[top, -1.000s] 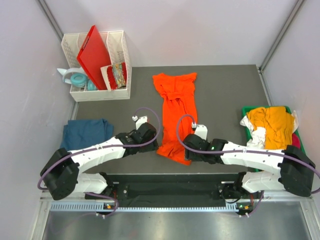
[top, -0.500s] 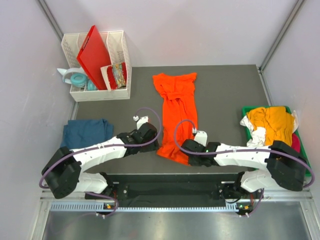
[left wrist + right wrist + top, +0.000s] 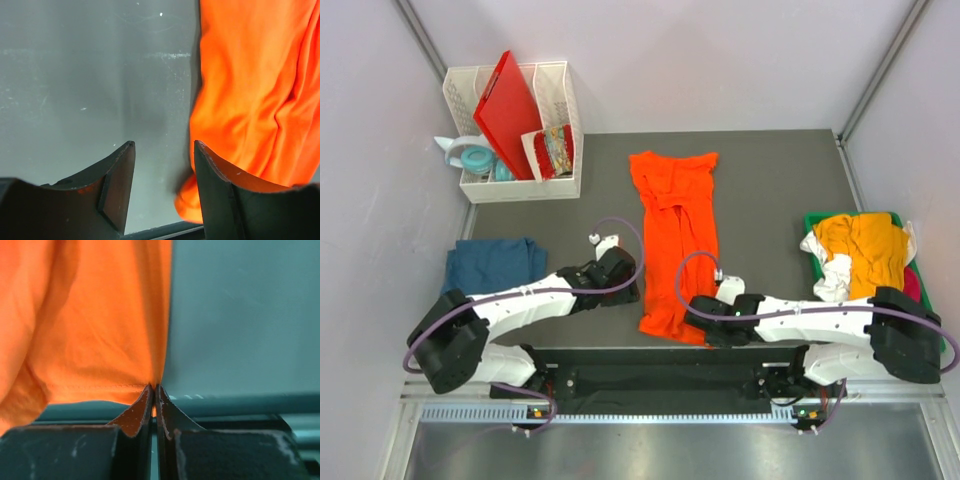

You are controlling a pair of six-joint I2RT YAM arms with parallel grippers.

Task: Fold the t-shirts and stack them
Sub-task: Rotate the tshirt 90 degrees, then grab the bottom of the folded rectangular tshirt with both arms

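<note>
Top view, hidden: the fingertips of the left gripper [image 3: 634, 290] and the right gripper [image 3: 694, 320] are lost under their black wrist housings, so from here I cannot tell how the jaws stand. The green bin [image 3: 816, 220] is mostly buried under cloth.
Top view, orange t-shirt: the orange t-shirt [image 3: 676, 235] lies in the middle of the dark grey table [image 3: 770, 190] as a long narrow strip. Its sleeves are folded inward, the collar end is far and the hem end is near the arm bases. Creases run along its length.
Top view, other shirts: the teal-blue t-shirt [image 3: 492, 265] lies folded at the table's left edge, well apart from the orange one. The mustard-yellow t-shirt [image 3: 865, 250] is crumpled over the white t-shirt [image 3: 830, 275] in the bin. A pink strip at the bin's right rim is too small to name.
Top view, count: four t-shirts for certain, two arms, and one white rack [image 3: 563, 95] at the far left holding one tilted red board [image 3: 515, 115].
Left wrist view, cut off: only the orange shirt's near left edge shows, running off the top and right of the frame.
Left wrist view, gripper: the left fingers are spread with bare table between them. The right-hand finger stands in front of the shirt's rounded corner; whether it touches cannot be told.
Right wrist view, cut off: the shirt fills the upper left and leaves the frame at the top and left.
Right wrist view, gripper: the right fingers are pressed together, pinching the stitched hem at the shirt's near right corner. A sliver of orange shows between them.
</note>
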